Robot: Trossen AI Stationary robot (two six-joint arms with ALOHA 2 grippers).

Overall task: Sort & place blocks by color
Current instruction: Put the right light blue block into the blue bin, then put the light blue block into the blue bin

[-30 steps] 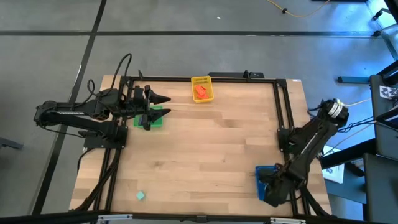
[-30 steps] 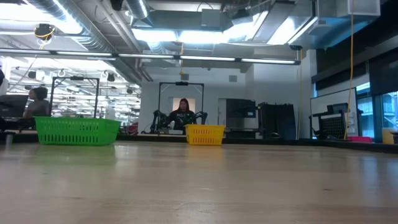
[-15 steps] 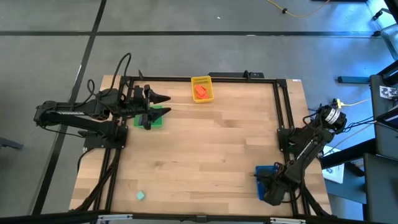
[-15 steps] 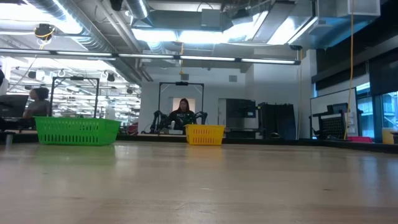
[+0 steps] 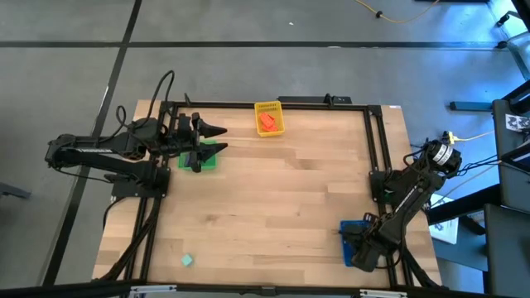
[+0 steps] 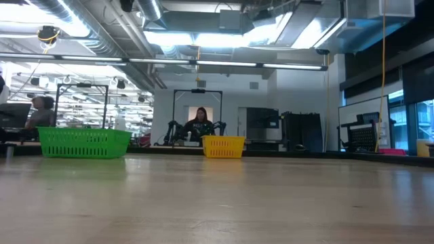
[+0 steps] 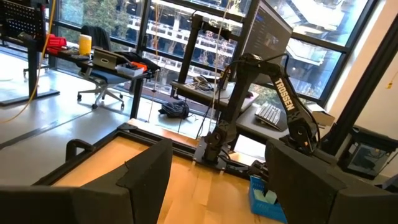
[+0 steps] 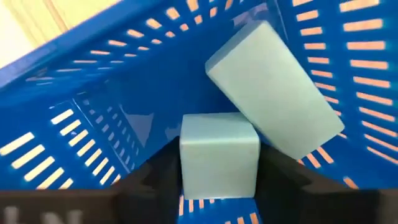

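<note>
My right claw [image 8: 219, 186], down in the blue tray [image 8: 87, 93], grasps one mint block [image 8: 219, 163] beside another there [image 8: 273, 99]; my left claw [image 5: 217, 139] hangs released over the green tray [image 5: 209, 159], orange-red blocks [image 5: 267, 122] fill the yellow tray [image 5: 268, 106], and one mint block [image 5: 188, 260] waits near the table's [image 5: 281, 199] front-left corner.

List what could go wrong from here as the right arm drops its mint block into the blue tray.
1. The right gripper holds a mint block that touches a second mint block leaning in the blue tray; on release either could tip or wedge.
2. Lifting out, the fingers might snag the tray's perforated wall and drag it.
3. One loose mint block lies far across the table, nearer the left gripper, which waits open over the green tray; it may be overlooked.
</note>
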